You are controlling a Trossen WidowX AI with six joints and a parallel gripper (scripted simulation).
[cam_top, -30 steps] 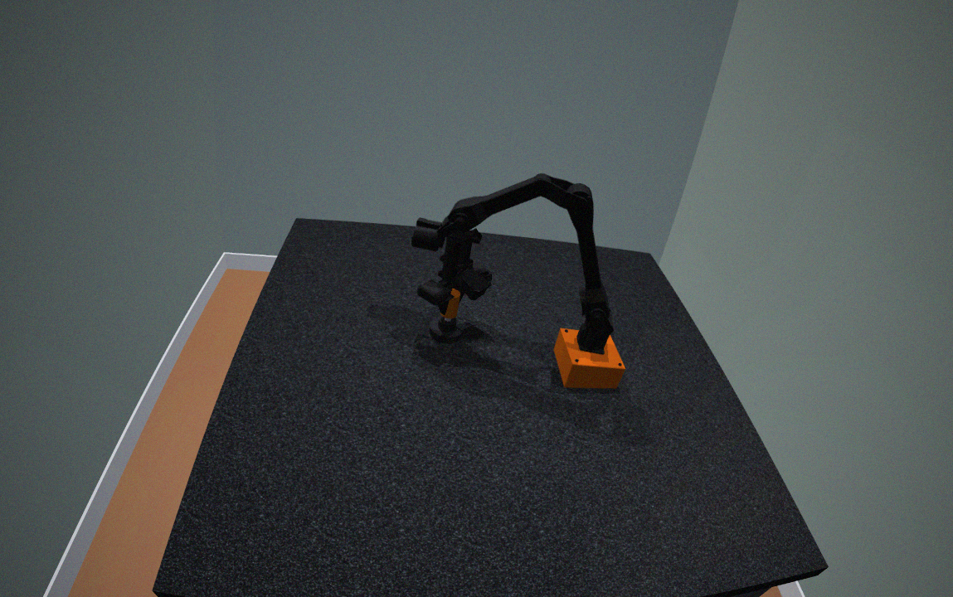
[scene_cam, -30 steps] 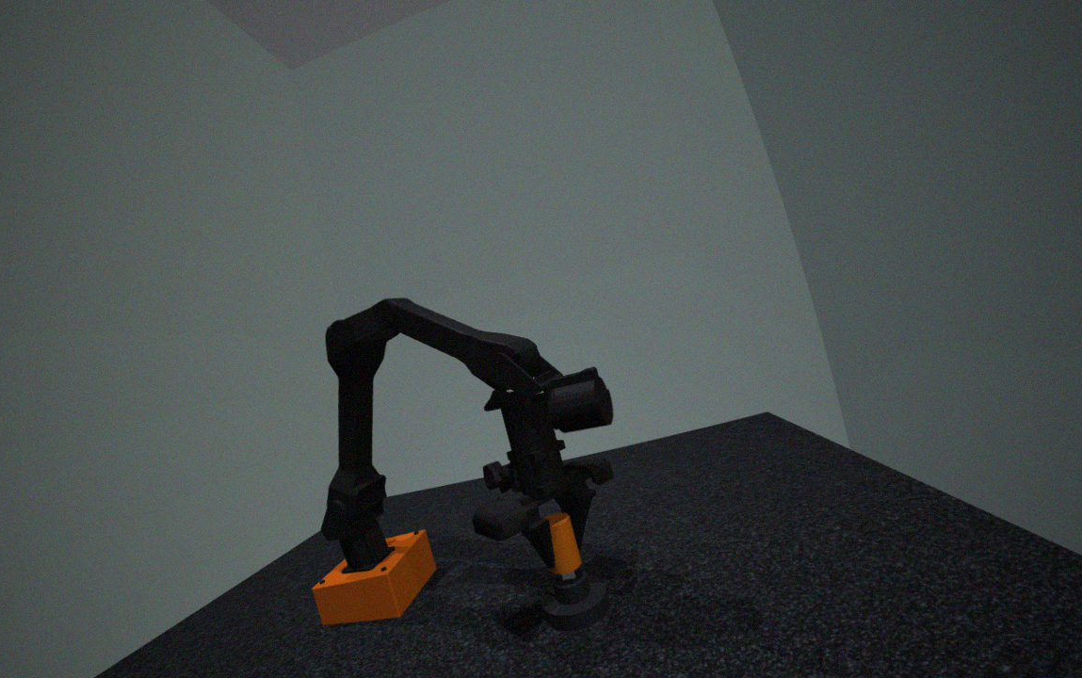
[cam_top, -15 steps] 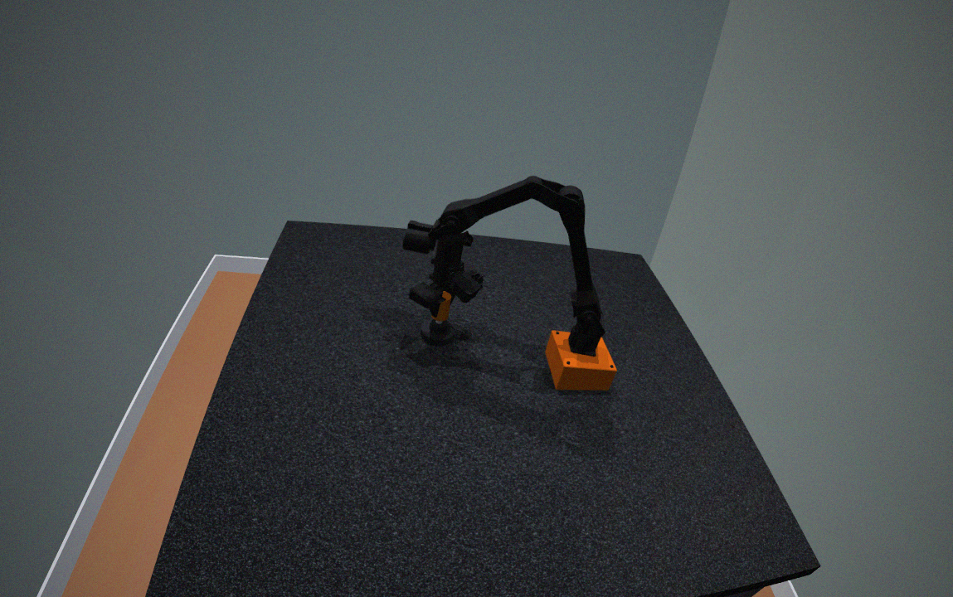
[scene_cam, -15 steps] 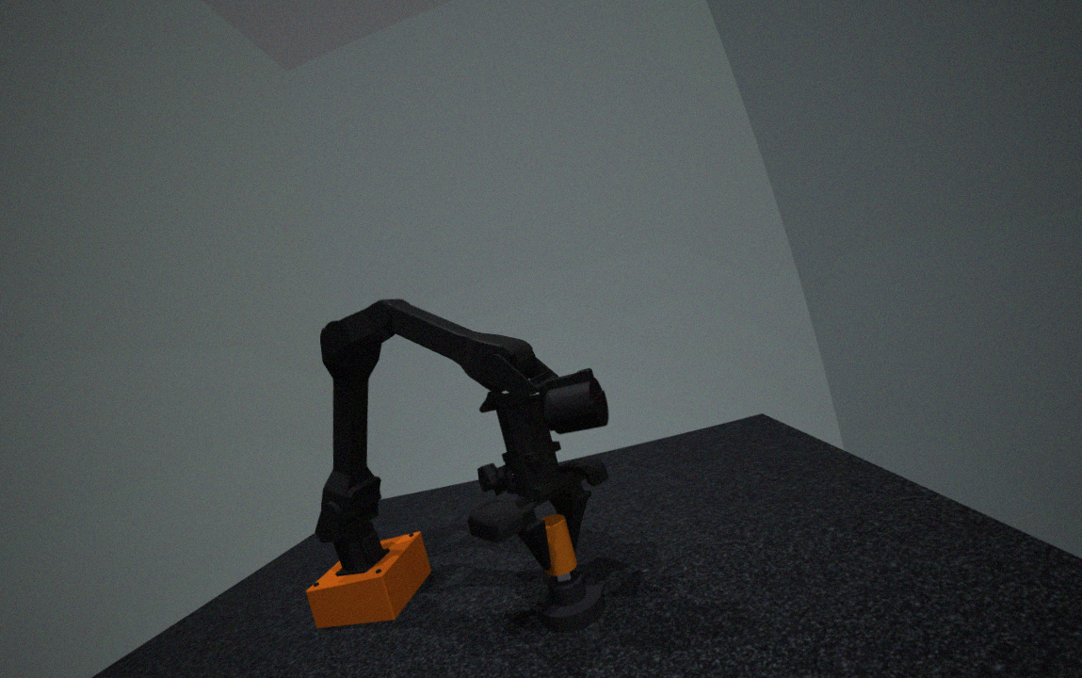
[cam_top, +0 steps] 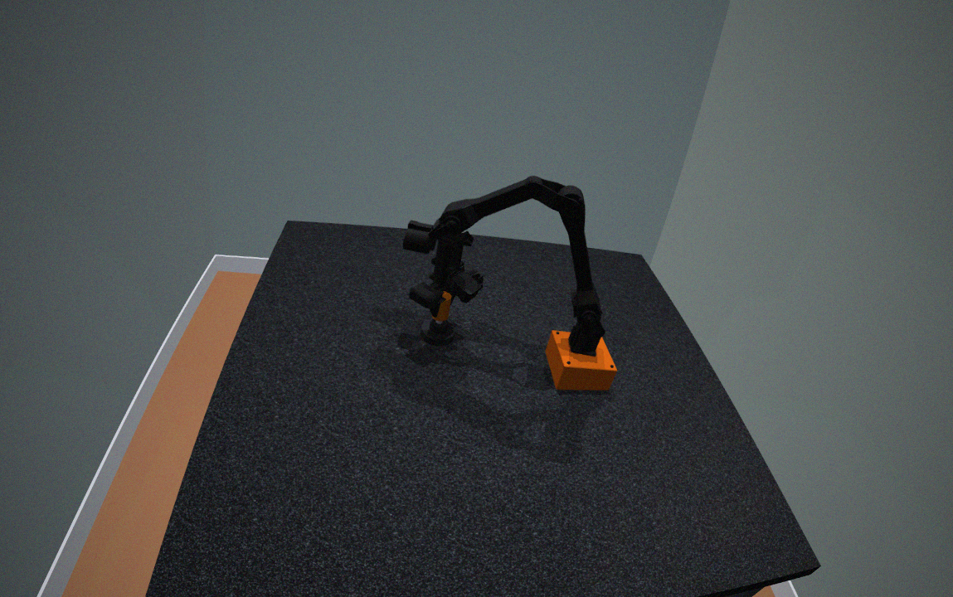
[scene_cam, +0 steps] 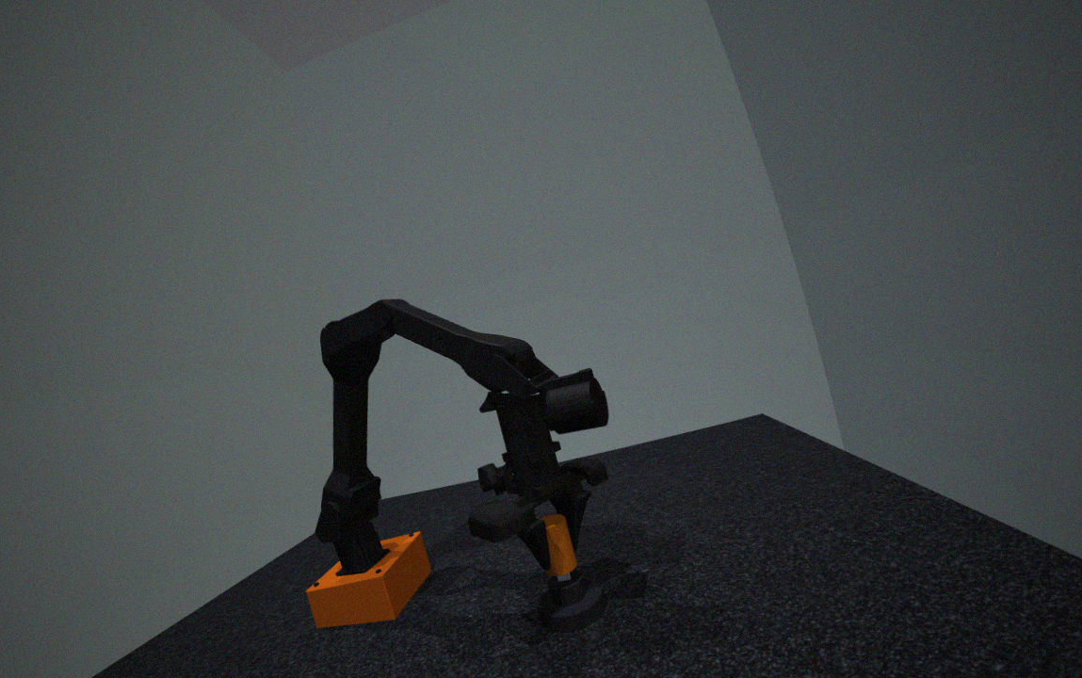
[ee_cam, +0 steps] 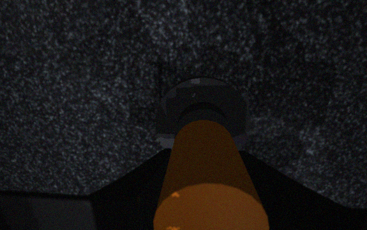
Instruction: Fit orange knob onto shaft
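The orange knob (cam_top: 443, 306) (scene_cam: 560, 546) (ee_cam: 207, 160) is a tall, slightly tapered cylinder, tilted a little. My gripper (scene_cam: 561, 552) (ee_cam: 203, 156) is shut on it, one finger on each side. The knob is directly above the dark round pedestal (cam_top: 437, 336) (scene_cam: 572, 613) (ee_cam: 202, 92). A short grey piece of the shaft (scene_cam: 564, 577) shows between the knob's lower end and the pedestal in the exterior view. The knob's hole and the shaft's flat side are hidden, so I cannot tell whether they line up. In the wrist view the knob covers the shaft.
The arm's orange base block (cam_top: 585, 376) (scene_cam: 368, 596) stands on the dark speckled table (cam_top: 420, 475) (scene_cam: 864, 573), to the pedestal's right in the top view. The arm arches from it to the pedestal. The table's left edge is beyond the pedestal in the top view.
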